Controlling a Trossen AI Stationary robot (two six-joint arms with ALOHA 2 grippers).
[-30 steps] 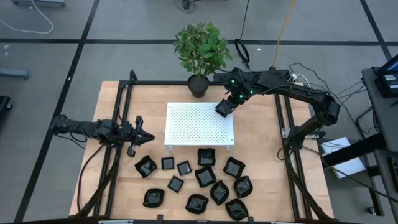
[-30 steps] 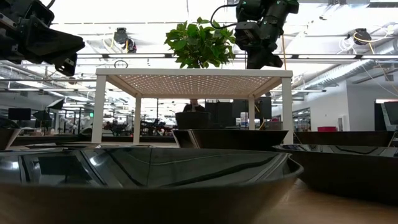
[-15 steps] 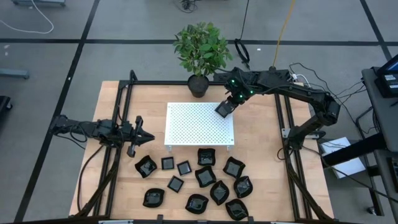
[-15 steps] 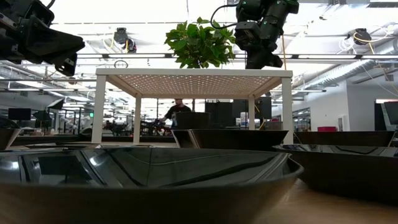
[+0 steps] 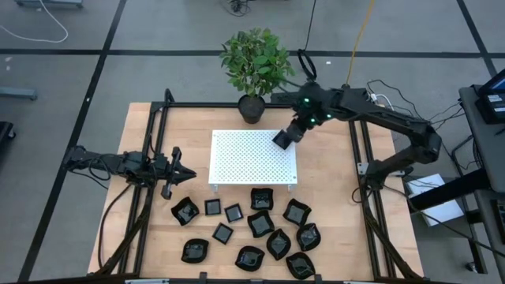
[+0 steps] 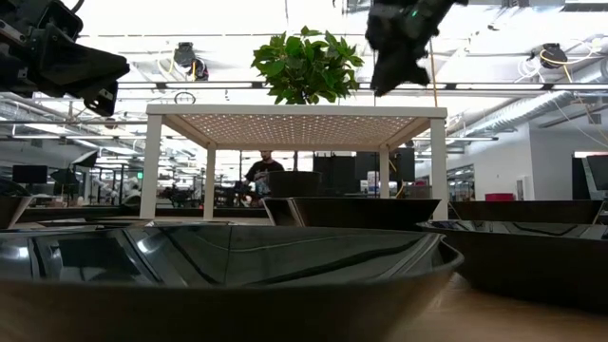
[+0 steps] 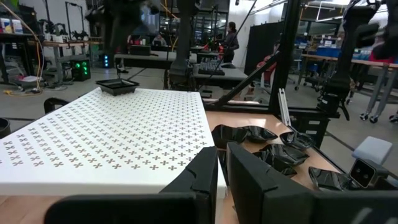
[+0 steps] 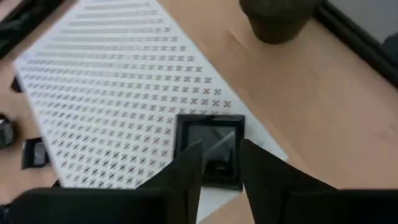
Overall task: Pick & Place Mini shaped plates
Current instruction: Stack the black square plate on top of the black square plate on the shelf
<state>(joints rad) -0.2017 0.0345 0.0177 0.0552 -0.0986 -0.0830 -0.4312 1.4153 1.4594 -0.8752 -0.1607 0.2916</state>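
Several glossy black mini plates (image 5: 252, 225) lie flat on the wooden table, near of the white perforated platform (image 5: 252, 158). One square plate (image 5: 282, 140) rests flat on the platform's far right corner; it also shows in the left wrist view (image 7: 118, 86) and the right wrist view (image 8: 208, 134). My right gripper (image 8: 221, 165) hovers open just above that plate, its fingers standing over one side of the plate, apart from it. My left gripper (image 5: 180, 167) waits shut above the table, left of the platform.
A potted plant (image 5: 254, 63) stands at the table's far edge, just beyond the platform. Black frame rails (image 5: 359, 158) run along the table's left and right sides. Bare wood shows right of the platform. A person (image 6: 261, 171) moves in the room behind.
My right gripper has risen from the platform's far right corner, moving fast enough to blur. The square plate has stayed on the platform.
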